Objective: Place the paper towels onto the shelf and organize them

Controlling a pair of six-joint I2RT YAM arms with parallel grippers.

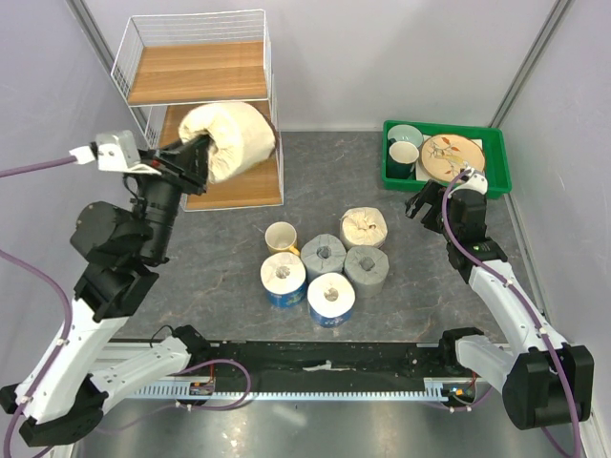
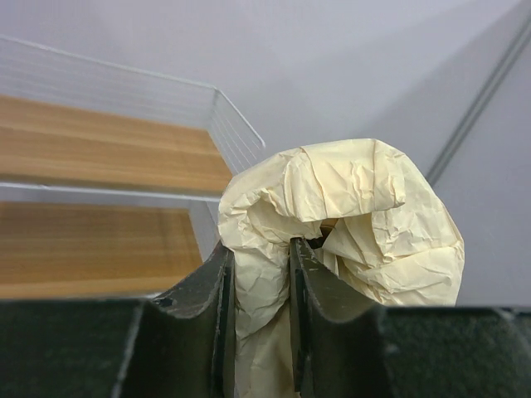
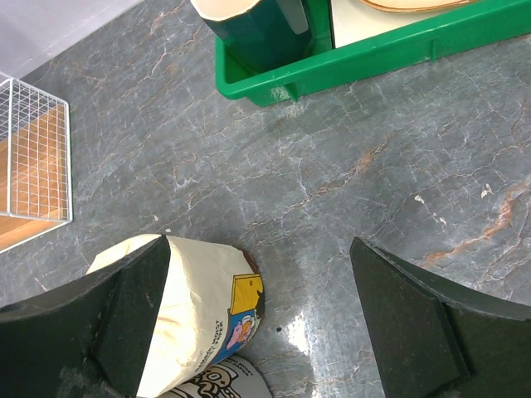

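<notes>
My left gripper (image 1: 196, 157) is shut on the crumpled end wrap of a cream paper towel roll (image 1: 229, 141), held in the air over the middle board of the shelf (image 1: 196, 72). In the left wrist view the left gripper (image 2: 261, 274) pinches the wrap of this roll (image 2: 348, 215), with the shelf boards (image 2: 99, 149) behind. On the table stand another cream roll (image 1: 364, 227), two grey rolls (image 1: 323, 256) (image 1: 367, 267) and two white-and-blue rolls (image 1: 284, 279) (image 1: 330, 299). My right gripper (image 1: 420, 202) hangs open above the table; its wrist view shows the right gripper (image 3: 259, 249) beside the standing cream roll (image 3: 199, 315).
A mug with a yellow handle (image 1: 281, 237) stands at the back left of the roll cluster. A green tray (image 1: 430, 183) with cups and a plate sits at the back right, and its near wall (image 3: 373, 58) shows in the right wrist view. The shelf's wire corner (image 3: 33, 157) shows at that view's left edge.
</notes>
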